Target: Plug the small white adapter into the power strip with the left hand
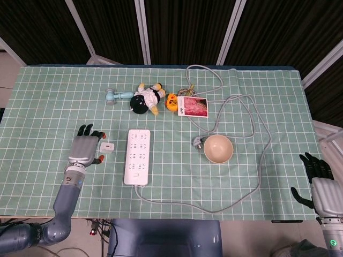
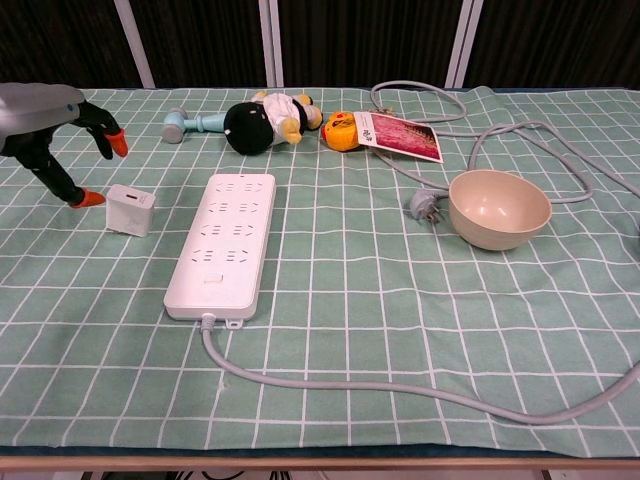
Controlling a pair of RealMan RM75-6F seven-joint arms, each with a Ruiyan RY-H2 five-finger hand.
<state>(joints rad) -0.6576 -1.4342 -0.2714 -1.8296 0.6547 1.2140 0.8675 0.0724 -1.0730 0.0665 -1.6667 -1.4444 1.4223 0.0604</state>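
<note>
The small white adapter (image 1: pixel 108 146) (image 2: pixel 131 209) lies on the green checked cloth just left of the white power strip (image 1: pixel 137 156) (image 2: pixel 229 241), whose long side runs away from me. My left hand (image 1: pixel 84 147) (image 2: pixel 52 125) hovers right beside the adapter on its left, fingers apart and orange-tipped, holding nothing. The thumb tip is close to the adapter's left side without touching it. My right hand (image 1: pixel 321 184) hovers at the table's near right corner, fingers spread and empty; the chest view does not show it.
A beige bowl (image 1: pixel 218 148) (image 2: pixel 499 208) stands right of the strip, with a grey plug (image 1: pixel 198 142) and its looping cable (image 1: pixel 261 160) around it. A plush toy (image 1: pixel 147 98), a blue handle (image 1: pixel 113 96), an orange toy (image 1: pixel 172 101) and a red card (image 1: pixel 193 106) lie behind.
</note>
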